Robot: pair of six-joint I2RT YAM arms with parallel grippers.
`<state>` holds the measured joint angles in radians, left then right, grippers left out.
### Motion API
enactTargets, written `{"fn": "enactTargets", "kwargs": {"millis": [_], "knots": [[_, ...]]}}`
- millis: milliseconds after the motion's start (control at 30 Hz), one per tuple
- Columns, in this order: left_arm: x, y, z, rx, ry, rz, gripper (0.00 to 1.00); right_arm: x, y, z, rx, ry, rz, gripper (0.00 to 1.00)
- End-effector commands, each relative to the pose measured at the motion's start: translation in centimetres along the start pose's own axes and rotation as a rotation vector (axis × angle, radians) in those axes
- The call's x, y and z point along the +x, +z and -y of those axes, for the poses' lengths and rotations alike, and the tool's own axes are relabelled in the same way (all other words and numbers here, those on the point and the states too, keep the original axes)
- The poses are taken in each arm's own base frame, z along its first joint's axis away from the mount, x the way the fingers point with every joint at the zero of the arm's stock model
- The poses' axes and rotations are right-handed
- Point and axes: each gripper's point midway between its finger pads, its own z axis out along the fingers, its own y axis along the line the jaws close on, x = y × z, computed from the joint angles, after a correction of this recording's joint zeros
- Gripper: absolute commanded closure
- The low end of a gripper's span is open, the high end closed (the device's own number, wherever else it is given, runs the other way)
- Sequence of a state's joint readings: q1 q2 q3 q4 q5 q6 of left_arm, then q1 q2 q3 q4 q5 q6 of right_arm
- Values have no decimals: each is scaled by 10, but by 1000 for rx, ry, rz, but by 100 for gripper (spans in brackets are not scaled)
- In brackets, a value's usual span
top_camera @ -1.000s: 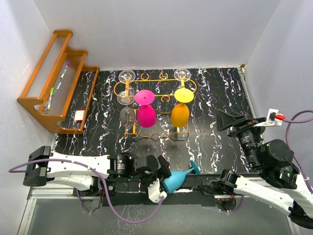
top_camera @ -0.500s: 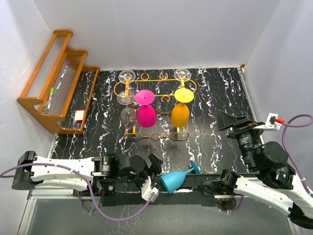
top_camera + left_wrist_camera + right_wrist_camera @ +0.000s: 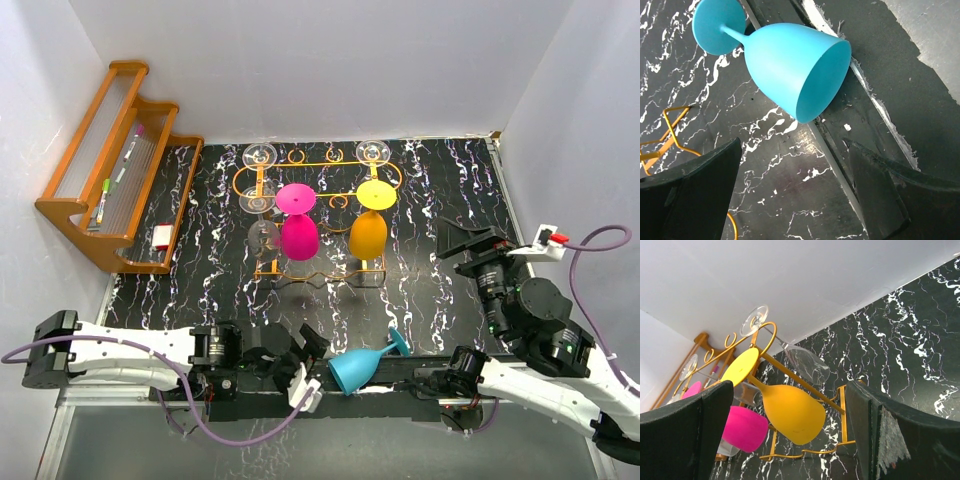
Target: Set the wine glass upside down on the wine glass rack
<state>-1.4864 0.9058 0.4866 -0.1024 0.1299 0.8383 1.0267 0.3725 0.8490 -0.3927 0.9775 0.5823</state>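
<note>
A blue wine glass [image 3: 362, 366] lies on its side at the table's near edge, its foot [image 3: 398, 343] pointing away and right. In the left wrist view the blue glass [image 3: 790, 70] shows its open mouth just ahead of my fingers. My left gripper [image 3: 310, 364] is open just left of it, apart from it, nothing between its fingers [image 3: 695, 195]. The orange wire wine glass rack [image 3: 325, 164] stands mid-table with a pink glass [image 3: 298, 236], a yellow glass [image 3: 368, 232] and clear ones hanging upside down. My right gripper [image 3: 470, 243] is open and empty, raised right of the rack [image 3: 790, 372].
A stepped wooden shelf [image 3: 110, 170] with pens leans against the left wall, a small white and red item [image 3: 162, 236] at its foot. White walls close the back and both sides. A metal strip [image 3: 875, 105] runs along the mat's near edge under the blue glass.
My left gripper has drawn back to the left, away from the blue glass's mouth, and the glass stays lying on the table. The right arm has shifted slightly left.
</note>
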Motion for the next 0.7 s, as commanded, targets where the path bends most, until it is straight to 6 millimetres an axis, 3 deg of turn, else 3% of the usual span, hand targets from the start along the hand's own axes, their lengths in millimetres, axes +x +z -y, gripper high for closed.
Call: {"fn": "enactTargets", "kwargs": {"millis": [0, 167, 467, 667], "knots": [[-12, 8, -9, -55, -52, 63, 14, -5, 3, -12, -15, 27, 8, 1], [-14, 11, -11, -67, -118, 71, 15, -1, 4, -11, -18, 24, 8, 2], [-16, 32, -13, -59, -163, 73, 20, -18, -3, -6, -31, 36, 42, 1], [-8, 43, -27, -98, -177, 24, 22, -26, -9, 2, -37, 56, 64, 1]]}}
